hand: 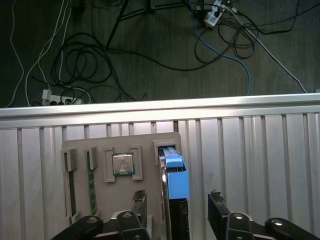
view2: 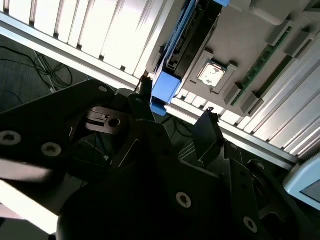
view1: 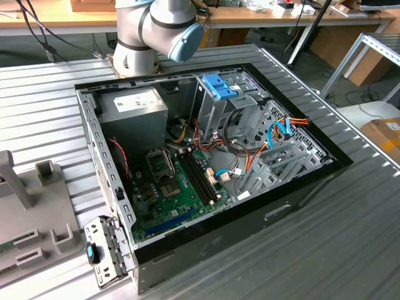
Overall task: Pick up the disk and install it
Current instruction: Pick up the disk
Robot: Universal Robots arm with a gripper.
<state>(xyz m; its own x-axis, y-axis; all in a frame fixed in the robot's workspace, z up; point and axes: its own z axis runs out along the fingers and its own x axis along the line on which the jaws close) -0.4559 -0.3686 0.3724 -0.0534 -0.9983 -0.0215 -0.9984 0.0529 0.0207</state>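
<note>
On the ribbed metal table in the exterior view lies an open computer case, with its circuit board, grey power box and a tangle of coloured wires laid bare. The arm rises behind the case and is cut off by the picture's upper edge. At the exterior view's left a grey tray runs out of the picture, and its contents are hard to make out.

In the first wrist view the gripper hangs over the grey tray, about half open and holding nothing. Just the tips of its two fingers show. The disk stands on edge in a slot of the tray, between the fingers and nearer one of them; whether either touches it cannot be told. Its blue rail hides only part of the dark body. A square chip and a green memory stick sit in neighbouring pockets. Cables sprawl on the dark floor beyond the table.

In the second wrist view the gripper's black body blocks much of the scene. Past the fingertips appear the disk's blue rail and the chip.
</note>
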